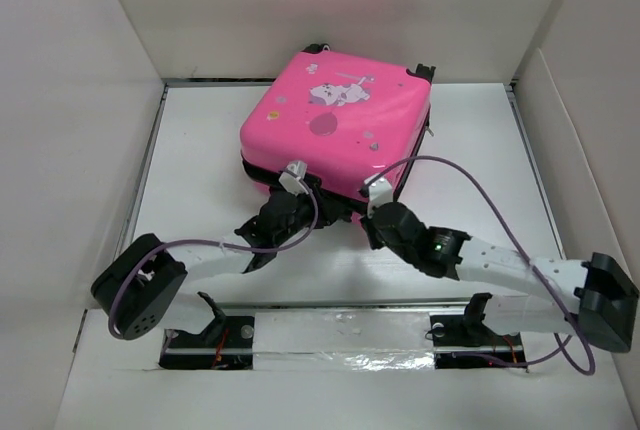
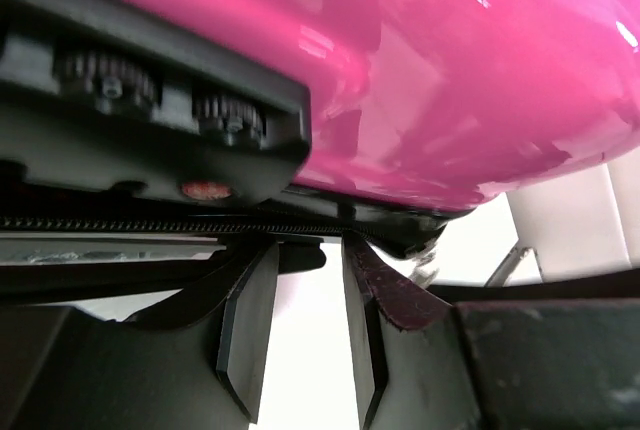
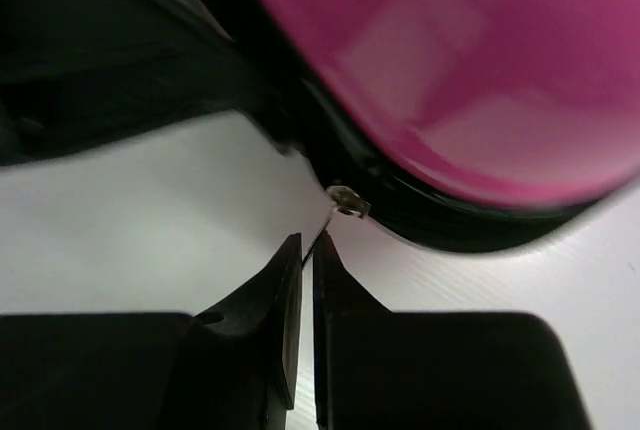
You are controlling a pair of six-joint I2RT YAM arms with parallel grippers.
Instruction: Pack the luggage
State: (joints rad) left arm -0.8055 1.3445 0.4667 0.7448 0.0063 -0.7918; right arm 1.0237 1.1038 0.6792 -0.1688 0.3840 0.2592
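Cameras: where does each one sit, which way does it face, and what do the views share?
Top external: above and behind the robot, looking down on the table; left arm and right arm reach to the luggage.
Left wrist: low at the luggage's near side, facing its black dial lock; left gripper open at the bottom.
Right wrist: low over the table, facing the zip seam; right gripper shut on the zipper pull.
Shared: all three show the luggage.
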